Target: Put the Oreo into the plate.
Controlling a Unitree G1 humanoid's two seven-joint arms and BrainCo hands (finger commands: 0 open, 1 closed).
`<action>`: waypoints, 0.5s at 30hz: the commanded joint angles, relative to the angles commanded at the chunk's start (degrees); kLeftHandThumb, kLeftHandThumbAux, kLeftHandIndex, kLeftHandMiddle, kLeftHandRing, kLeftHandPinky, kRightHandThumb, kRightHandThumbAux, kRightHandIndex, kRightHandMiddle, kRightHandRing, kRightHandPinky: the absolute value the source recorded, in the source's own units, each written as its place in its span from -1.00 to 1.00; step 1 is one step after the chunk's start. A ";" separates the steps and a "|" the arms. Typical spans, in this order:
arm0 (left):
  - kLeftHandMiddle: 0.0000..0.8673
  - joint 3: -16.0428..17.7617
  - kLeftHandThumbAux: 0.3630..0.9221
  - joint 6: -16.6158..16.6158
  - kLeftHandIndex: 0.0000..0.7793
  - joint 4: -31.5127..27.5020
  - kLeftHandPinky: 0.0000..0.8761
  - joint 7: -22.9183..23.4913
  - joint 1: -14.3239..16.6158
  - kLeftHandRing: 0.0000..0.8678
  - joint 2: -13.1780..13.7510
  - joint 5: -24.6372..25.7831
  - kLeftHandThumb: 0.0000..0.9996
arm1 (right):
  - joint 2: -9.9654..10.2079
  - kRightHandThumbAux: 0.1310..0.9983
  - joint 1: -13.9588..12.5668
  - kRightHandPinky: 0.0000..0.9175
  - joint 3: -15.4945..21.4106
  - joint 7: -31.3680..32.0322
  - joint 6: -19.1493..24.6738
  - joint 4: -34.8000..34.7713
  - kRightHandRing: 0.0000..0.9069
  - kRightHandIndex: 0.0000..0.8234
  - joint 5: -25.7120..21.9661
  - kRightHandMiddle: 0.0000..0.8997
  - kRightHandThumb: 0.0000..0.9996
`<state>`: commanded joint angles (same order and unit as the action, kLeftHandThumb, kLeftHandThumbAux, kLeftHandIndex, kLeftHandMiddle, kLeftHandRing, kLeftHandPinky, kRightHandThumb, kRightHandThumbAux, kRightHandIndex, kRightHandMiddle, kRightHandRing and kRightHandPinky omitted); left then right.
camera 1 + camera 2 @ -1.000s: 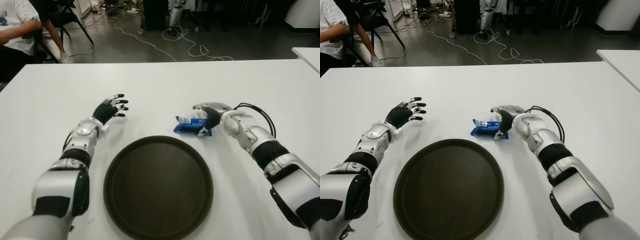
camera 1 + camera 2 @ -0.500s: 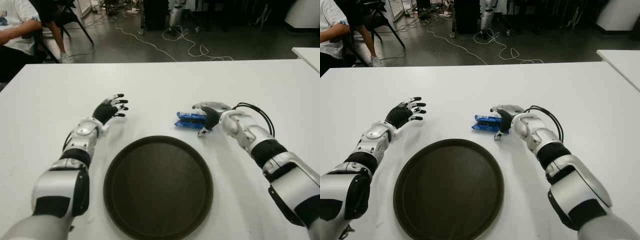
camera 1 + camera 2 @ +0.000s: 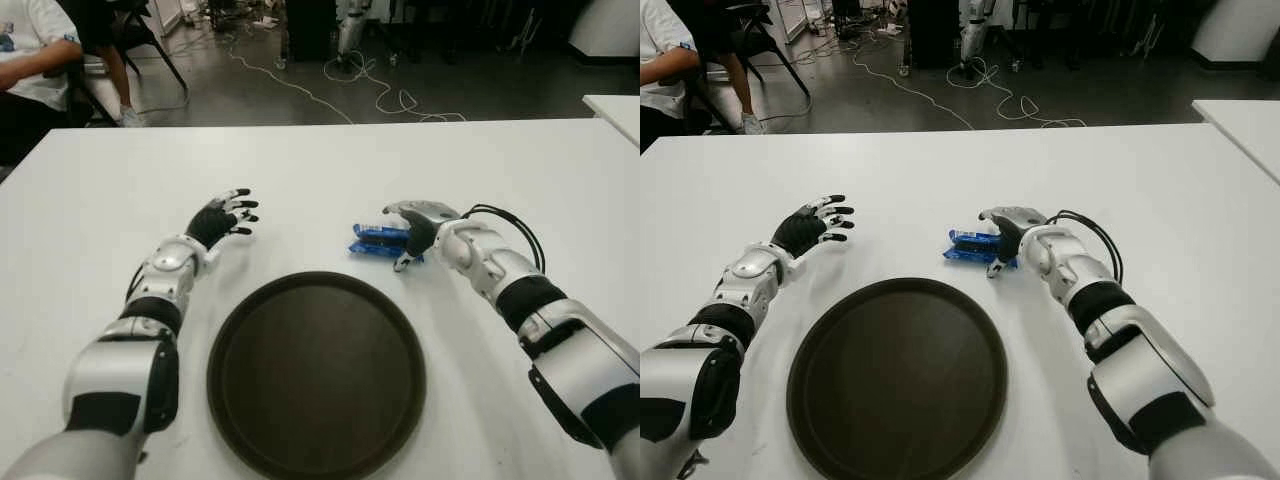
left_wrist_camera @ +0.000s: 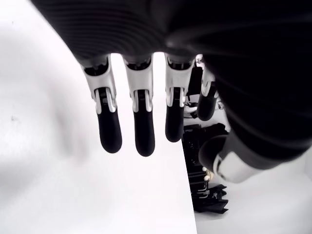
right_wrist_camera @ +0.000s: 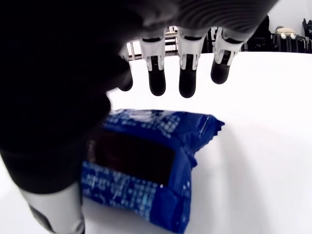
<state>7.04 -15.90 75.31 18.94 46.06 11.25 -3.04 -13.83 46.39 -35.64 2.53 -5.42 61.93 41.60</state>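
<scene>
White table, Oreo beneath right hand open fingers.

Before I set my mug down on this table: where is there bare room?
The far table beyond both hands is bare, as is the right edge past the right hand. The plate is empty. It is crowded between that hand and the Oreo pack; left hand beside the plate's far left.

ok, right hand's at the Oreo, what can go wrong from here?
1. The right hand has its fingers over the Oreo but not closed; the slick pack could squirt out as they curl.
2. The pack lies off the plate, so a loose grip may drop it short of the rim.
</scene>
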 joint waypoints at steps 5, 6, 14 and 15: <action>-0.49 0.17 -0.01 0.24 -0.62 0.00 -0.29 -0.46 0.05 -0.39 -0.14 0.13 -1.00 | 0.90 0.59 0.11 -0.78 -0.51 -1.13 -0.18 0.78 -0.73 -0.70 -0.06 -0.68 -1.00; -0.49 0.18 -0.01 0.27 -0.62 0.00 -0.29 -0.50 0.06 -0.39 -0.15 0.12 -1.00 | 1.00 0.59 0.15 -0.77 -0.58 -1.25 -0.20 0.90 -0.72 -0.70 -0.09 -0.68 -1.00; -0.48 0.34 0.00 1.11 -0.64 0.11 -0.31 -0.81 0.31 -0.39 -0.28 0.21 -1.00 | 2.15 0.60 0.03 -0.75 -0.72 -2.84 -2.03 3.16 -0.66 -0.65 -0.67 -0.63 -1.00; -0.48 0.35 0.00 1.14 -0.64 0.12 -0.31 -0.80 0.32 -0.39 -0.28 0.21 -1.00 | 2.32 0.60 0.07 -0.74 -0.66 -2.97 -2.01 3.39 -0.66 -0.64 -0.73 -0.63 -1.00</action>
<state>7.39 -14.75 75.42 18.13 46.39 10.96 -2.83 -11.51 46.46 -36.30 -0.43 -7.43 65.31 40.88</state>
